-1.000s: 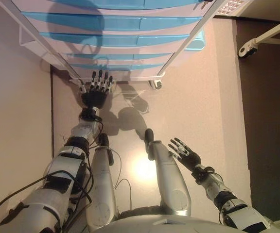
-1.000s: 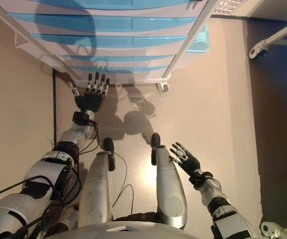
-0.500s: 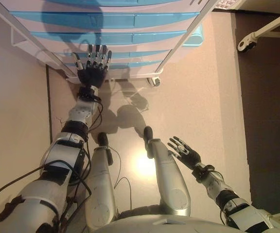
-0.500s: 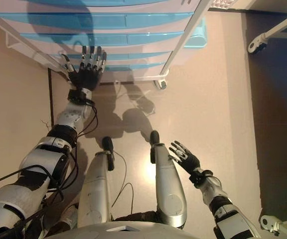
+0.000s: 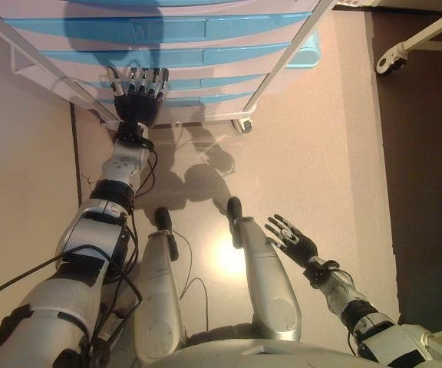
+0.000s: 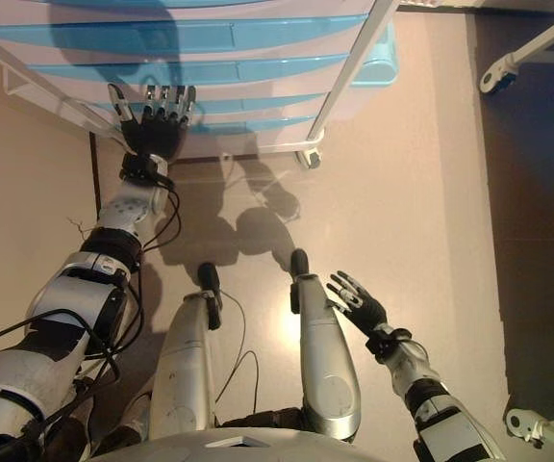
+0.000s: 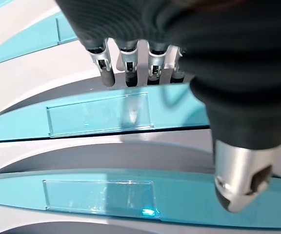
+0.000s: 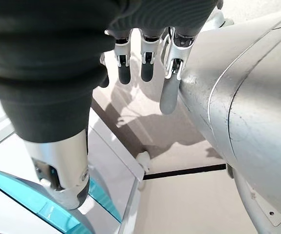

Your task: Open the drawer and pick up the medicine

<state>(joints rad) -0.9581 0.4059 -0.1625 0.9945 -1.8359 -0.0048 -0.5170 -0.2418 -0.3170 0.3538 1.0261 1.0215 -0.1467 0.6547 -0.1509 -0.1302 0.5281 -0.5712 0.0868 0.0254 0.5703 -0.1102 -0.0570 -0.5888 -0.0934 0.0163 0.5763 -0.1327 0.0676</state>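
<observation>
Drawer cabinet (image 5: pixel 167 31): white frame on castors, stack of blue-fronted drawers, standing on the beige floor (image 5: pixel 313 153) at the far side of the scene. All drawer fronts flush, none pulled out. One castor (image 5: pixel 242 126) visible at the near right corner of the frame.

Lower drawers (image 7: pixel 101 114): blue fronts with clear label windows, seen close from the left wrist; shut.

Left hand (image 5: pixel 136 100): raised in front of the lower drawers at the cabinet's near left corner, palm up, fingertips toward the fronts. Fingers (image 7: pixel 127 66) straight and spread in a row, tips just at a blue front; contact not certain. Thumb (image 7: pixel 240 185) apart, in front of the drawer above. Nothing held.

Right hand (image 5: pixel 294 241): low on the robot's right, well apart from the cabinet, above the floor. Fingers (image 8: pixel 143 66) loosely extended and splayed, thumb (image 8: pixel 62 178) apart. Nothing held.

Medicine: not visible in any view; in neither hand.

Blue tray or bin (image 5: pixel 307 55): pale blue, up off the floor at the cabinet's right side, partly hidden behind the frame post.

Second white frame with castor (image 5: pixel 390 60): far right, over the darker strip of floor (image 5: pixel 428 192), well apart from the cabinet.

Dark seam (image 5: pixel 75 153): running along the floor on the left, ending at the cabinet's near left corner.
</observation>
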